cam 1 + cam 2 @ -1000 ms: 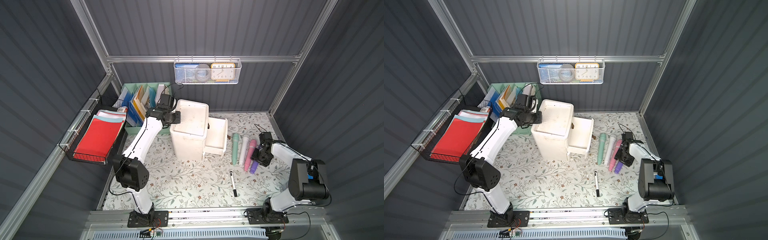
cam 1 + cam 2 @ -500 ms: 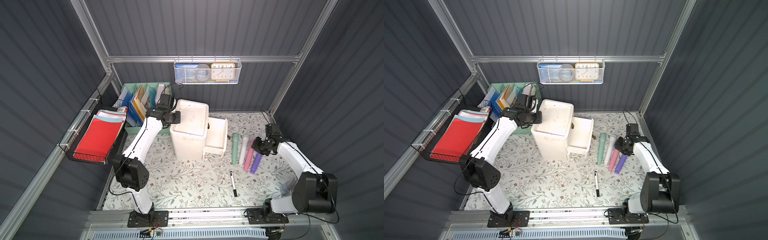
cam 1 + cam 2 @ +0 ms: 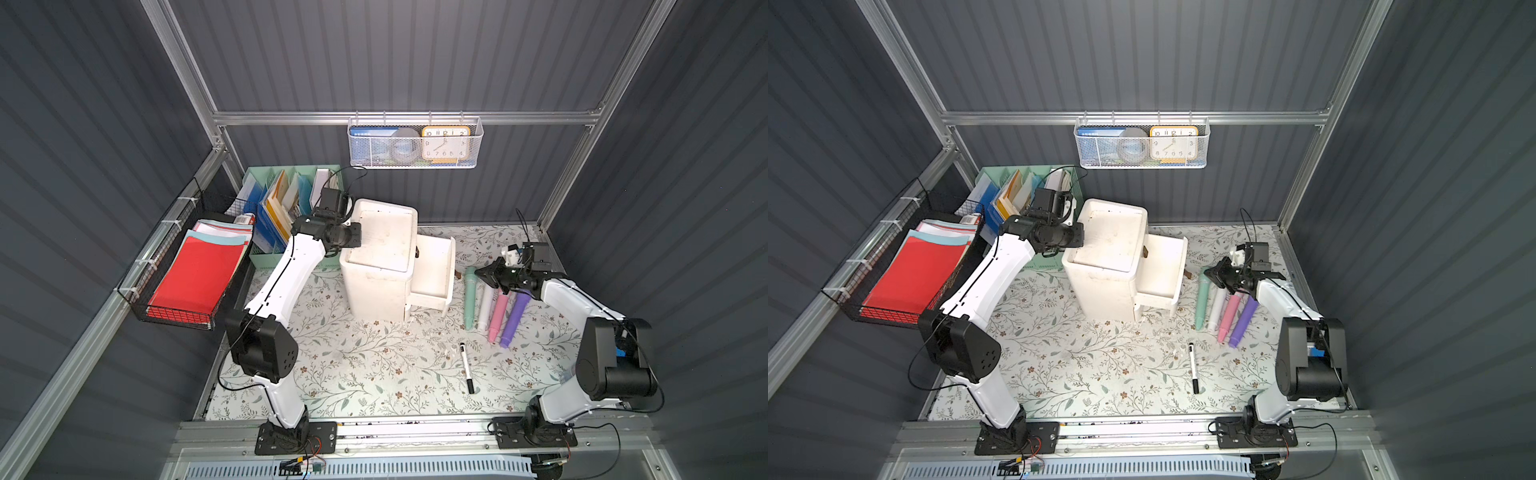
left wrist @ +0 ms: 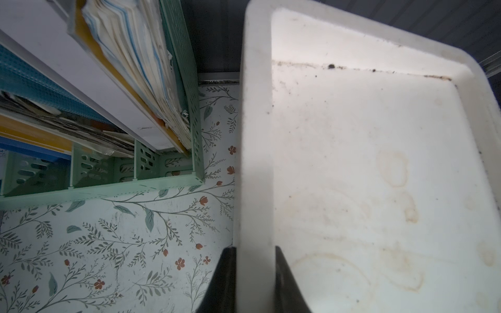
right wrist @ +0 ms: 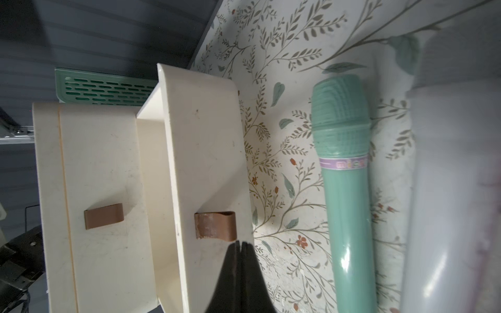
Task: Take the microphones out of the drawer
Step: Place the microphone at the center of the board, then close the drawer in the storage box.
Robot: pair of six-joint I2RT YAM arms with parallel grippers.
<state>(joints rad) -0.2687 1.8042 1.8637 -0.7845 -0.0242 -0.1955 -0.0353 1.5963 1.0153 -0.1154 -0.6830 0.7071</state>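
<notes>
The white cabinet [image 3: 382, 249] stands at the back of the table with its drawer [image 3: 451, 266] pulled out; no microphone shows inside it. Several microphones lie side by side to its right: green [image 3: 470, 299], white [image 3: 485, 307], pink [image 3: 498, 313] and purple [image 3: 513, 318]. My right gripper [image 3: 480, 273] hovers over their heads, shut and holding nothing. In the right wrist view it [image 5: 240, 244] points at the drawer's front, next to the brown handle [image 5: 215, 226]. The green microphone [image 5: 344, 176] lies beside it. My left gripper [image 4: 254, 248] is shut on the cabinet's top rim [image 4: 254, 135].
A black marker [image 3: 465, 368] lies on the floral mat in front of the microphones. A green file organizer [image 3: 286, 208] stands left of the cabinet, close to my left arm. A black wire basket [image 3: 174, 316] with red paper hangs at the left. A mesh basket [image 3: 415, 143] with a clock hangs on the back wall.
My right gripper has left the purple microphone, moved back and toward the drawer, and its jaws have gone from open to shut. The left arm has not moved.
</notes>
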